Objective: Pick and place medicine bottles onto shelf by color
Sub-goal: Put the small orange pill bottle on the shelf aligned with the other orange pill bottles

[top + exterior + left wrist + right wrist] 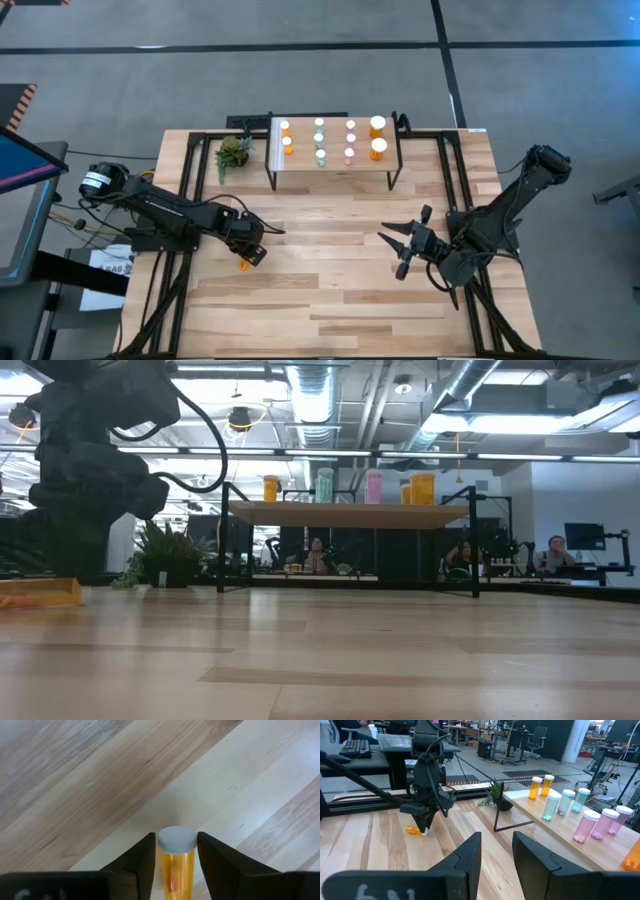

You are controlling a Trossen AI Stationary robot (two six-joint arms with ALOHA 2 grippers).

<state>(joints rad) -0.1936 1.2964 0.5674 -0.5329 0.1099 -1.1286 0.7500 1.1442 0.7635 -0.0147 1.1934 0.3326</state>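
item: small orange cylindrical medicine bottle with white round cap (176,857), lying on its side on the pale wood tabletop (340,290), well apart from the raised light-wood shelf on black legs (335,172). left gripper (175,851) straddles it, fingers (139,862) beside it, contact unclear. right gripper (496,851) spread, empty, waiting. risk: the round bottle may roll or skid out as the fingers close. legible writing: none.
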